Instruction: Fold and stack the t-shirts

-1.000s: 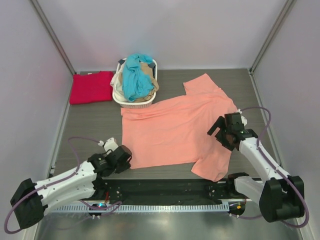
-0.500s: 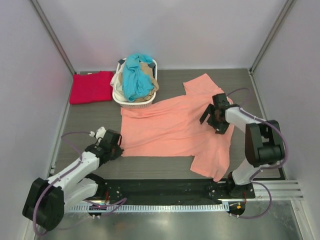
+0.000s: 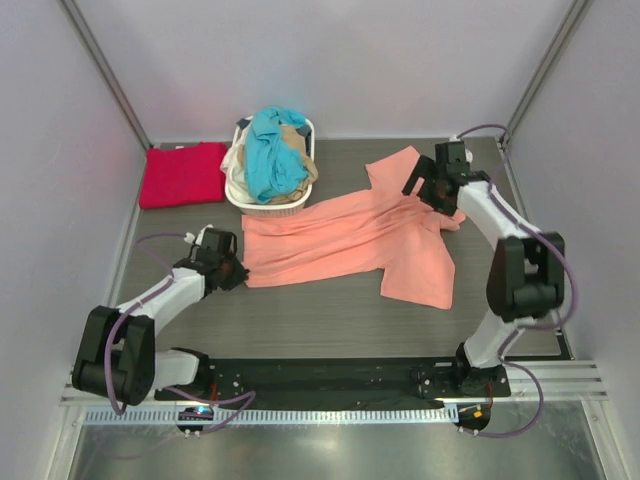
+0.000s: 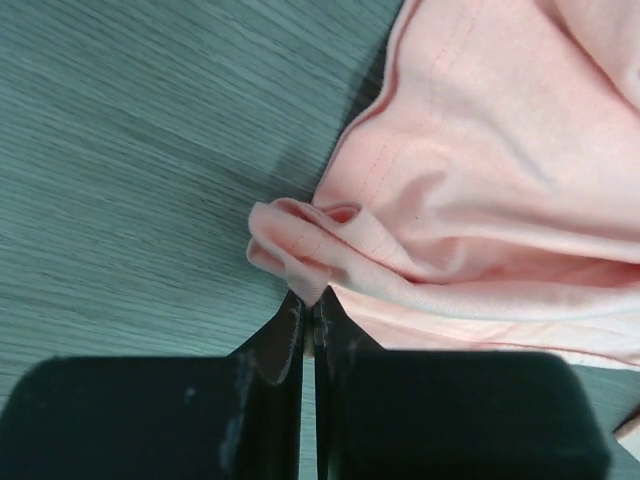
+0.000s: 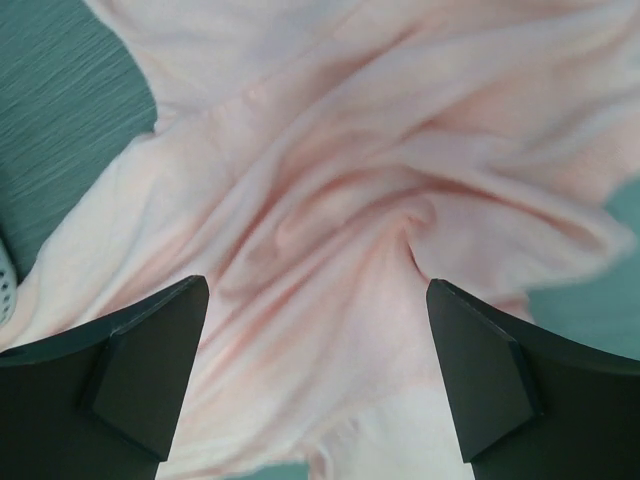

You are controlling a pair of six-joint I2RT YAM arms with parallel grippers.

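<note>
My left pincer (image 4: 308,318) clamps the 9 o'clock corner of the salmon-pink t-shirt (image 3: 340,245), likely for folding; right pincer (image 3: 432,188) released above 2 o'clock.

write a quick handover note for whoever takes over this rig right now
Left gripper: shut on the left corner of the salmon-pink shirt.
Right gripper: open, over bunched cloth at that shirt's far right side, gripping nothing.
Red shirt: folded, left of the white basket. Teal shirt and beige shirt: heaped in the basket.
Done: red folded. Left: fold pink, teal and beige, then stack all four.
</note>
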